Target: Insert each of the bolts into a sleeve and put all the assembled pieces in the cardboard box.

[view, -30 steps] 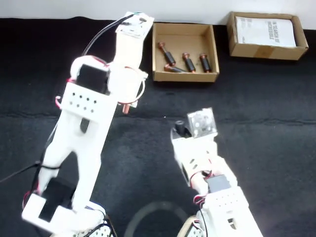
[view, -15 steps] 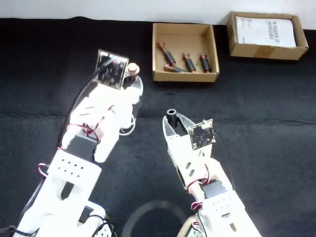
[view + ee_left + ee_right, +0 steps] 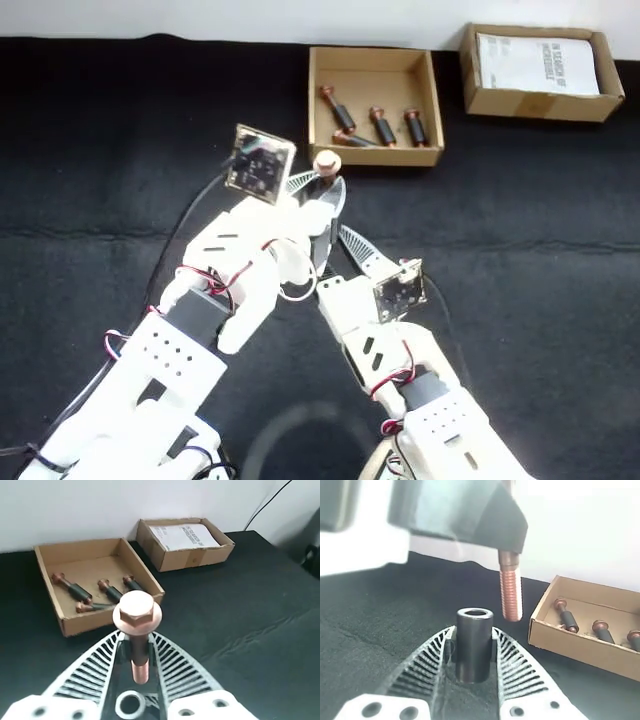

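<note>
Table: black cloth (image 3: 560, 260) under both arms and both boxes.
Second box: a cardboard tray (image 3: 530, 105) at the far right edge, holding a printed sheet (image 3: 538, 62).
Cardboard box: it (image 3: 370, 155) sits at the far side, just beyond the grippers, with several assembled pieces (image 3: 381, 127) lying inside.
Left gripper: it (image 3: 135, 645) is pinching the bolt's shank, head up and threads pointing down.
Right gripper: it (image 3: 474, 632) is clamped round the sleeve, which stands upright between the ribbed fingers.
Bolt: copper-coloured (image 3: 136, 615), held in the air above the table near the box's front wall.
Sleeve: a dark tube (image 3: 474, 650) with its mouth open upward, just below the bolt.
Step in hand: I'd say lining the bolt up with the sleeve. From the right wrist the threaded tip hangs just beside and above the mouth, not yet in.
Next move: looks to call for a small sideways correction to centre the tip over the bore, then a straight descent. The finished piece goes into the box after that.
Writing: the sheet has lines of dark print, too small to make out; I see no other labels.
</note>
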